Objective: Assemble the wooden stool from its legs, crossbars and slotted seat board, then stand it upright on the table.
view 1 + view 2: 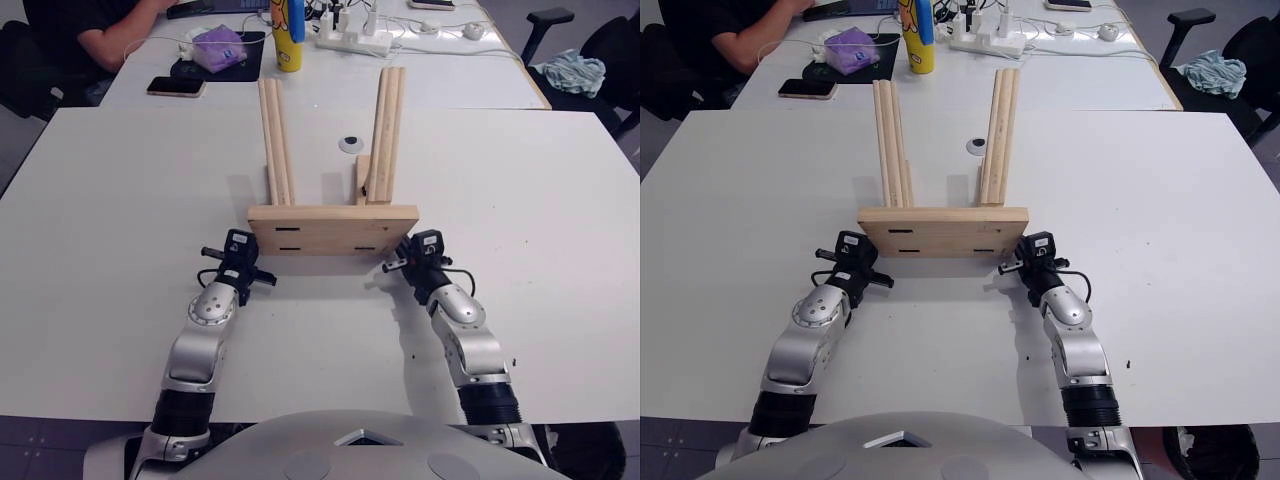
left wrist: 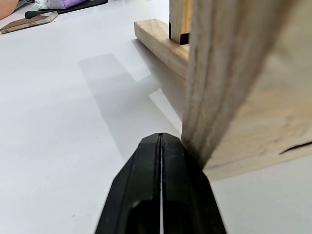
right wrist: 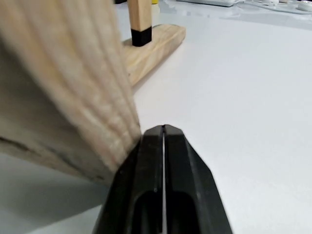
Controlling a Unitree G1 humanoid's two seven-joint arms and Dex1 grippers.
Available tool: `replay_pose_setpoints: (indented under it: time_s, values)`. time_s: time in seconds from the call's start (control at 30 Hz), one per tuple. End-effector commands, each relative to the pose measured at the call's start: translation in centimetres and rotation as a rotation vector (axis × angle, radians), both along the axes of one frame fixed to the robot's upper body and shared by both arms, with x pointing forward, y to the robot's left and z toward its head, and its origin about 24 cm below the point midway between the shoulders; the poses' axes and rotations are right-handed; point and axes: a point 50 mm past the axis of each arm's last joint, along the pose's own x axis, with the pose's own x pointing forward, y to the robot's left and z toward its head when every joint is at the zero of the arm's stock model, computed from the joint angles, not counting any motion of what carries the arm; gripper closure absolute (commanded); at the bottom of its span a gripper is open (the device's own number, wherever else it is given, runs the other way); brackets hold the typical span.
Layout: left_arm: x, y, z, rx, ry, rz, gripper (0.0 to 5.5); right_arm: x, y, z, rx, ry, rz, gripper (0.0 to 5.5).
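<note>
The wooden stool lies on its side on the white table (image 1: 120,200). Its slotted seat board (image 1: 333,229) stands on edge, facing me. Two pairs of legs, the left pair (image 1: 274,140) and the right pair (image 1: 386,130), run away from me along the table. My left gripper (image 1: 247,246) is shut, its tip (image 2: 160,139) against the board's lower left corner (image 2: 234,97). My right gripper (image 1: 404,252) is also shut, its tip (image 3: 163,129) touching the board's lower right corner (image 3: 68,83). Neither gripper holds anything.
A round cable grommet (image 1: 350,144) sits between the legs. On the table behind are a yellow bottle (image 1: 288,35), a phone (image 1: 176,87), a purple bundle (image 1: 217,47) and a power strip (image 1: 355,42). A chair with a cloth (image 1: 570,72) stands at the far right.
</note>
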Motion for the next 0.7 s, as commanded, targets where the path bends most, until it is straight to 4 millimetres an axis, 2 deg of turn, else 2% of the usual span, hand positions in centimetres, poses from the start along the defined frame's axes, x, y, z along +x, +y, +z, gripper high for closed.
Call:
replay_pose_setpoints:
  time_s: [0.03, 0.17, 0.33, 0.47, 0.7]
  values:
    - [0.0, -0.6, -0.7, 0.005, 0.034, -0.036, 5.49, -0.2, 0.1, -1.0, -0.015, 0.052, 0.005, 5.5]
    - [0.0, -1.8, -0.4, -0.027, 0.039, -0.08, 5.49, -0.2, 0.9, -0.9, 0.006, 0.046, 0.033, 5.5]
    - [0.3, -3.0, 1.2, -0.083, -0.014, -0.127, 5.49, -0.1, 1.6, 0.1, 0.036, 0.003, 0.078, 5.5]
    - [0.2, -3.8, 2.9, -0.132, -0.057, -0.165, 5.49, -0.1, 2.7, 1.4, 0.086, -0.04, 0.144, 5.5]
    - [-0.4, -4.9, 4.8, -0.182, -0.085, -0.196, 5.49, 0.4, 3.4, 5.1, 0.155, -0.12, 0.153, 5.5]
